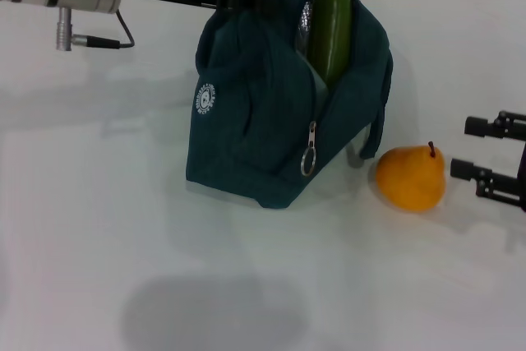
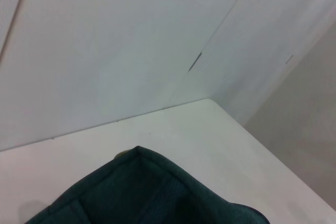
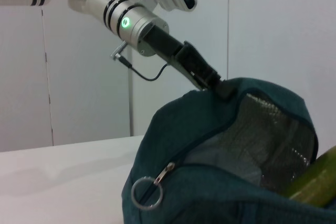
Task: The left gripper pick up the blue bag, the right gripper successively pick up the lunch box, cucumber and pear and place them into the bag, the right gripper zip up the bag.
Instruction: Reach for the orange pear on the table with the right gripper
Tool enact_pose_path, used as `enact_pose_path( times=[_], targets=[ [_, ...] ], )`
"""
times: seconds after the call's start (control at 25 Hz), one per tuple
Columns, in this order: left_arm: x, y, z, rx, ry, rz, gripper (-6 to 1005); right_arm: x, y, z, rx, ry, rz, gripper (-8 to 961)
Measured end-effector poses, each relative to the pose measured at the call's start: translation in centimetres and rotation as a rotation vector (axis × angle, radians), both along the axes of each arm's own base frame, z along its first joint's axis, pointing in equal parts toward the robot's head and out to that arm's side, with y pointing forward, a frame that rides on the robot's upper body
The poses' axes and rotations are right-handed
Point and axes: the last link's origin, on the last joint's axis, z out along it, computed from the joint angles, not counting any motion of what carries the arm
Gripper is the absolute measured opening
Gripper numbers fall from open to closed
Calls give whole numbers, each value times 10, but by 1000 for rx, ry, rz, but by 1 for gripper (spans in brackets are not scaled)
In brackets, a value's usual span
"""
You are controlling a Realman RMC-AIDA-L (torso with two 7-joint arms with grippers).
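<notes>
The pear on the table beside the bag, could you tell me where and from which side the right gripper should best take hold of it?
Grip the pear across its plump body, below the stem. It sits upright, clear of the blue bag, and the open right gripper already faces it from the right, so probably a level approach from that side.

The blue bag [image 1: 263, 129] is stood upright near the far edge of the tabletop [image 1: 123, 228], its mouth unzipped and its top held up. The cucumber [image 1: 330, 26] is seen standing on end inside it, the upper half protruding. The pear [image 1: 411, 177] is rested on the tabletop just beside the bag, toward the right edge, stem up.
</notes>
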Motion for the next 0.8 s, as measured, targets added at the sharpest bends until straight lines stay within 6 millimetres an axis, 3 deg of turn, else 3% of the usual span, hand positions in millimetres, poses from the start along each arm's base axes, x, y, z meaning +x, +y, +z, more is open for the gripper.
enact_pose_path(
  times=[0.24,0.8],
  targets=[
    [-2,-1,0,3,-5,4,51,9,-4,-9,56,0,2,576],
    [-4,-2,-1,5,-6,5,51,0,14,-26,83,-20,28,513]
  ],
)
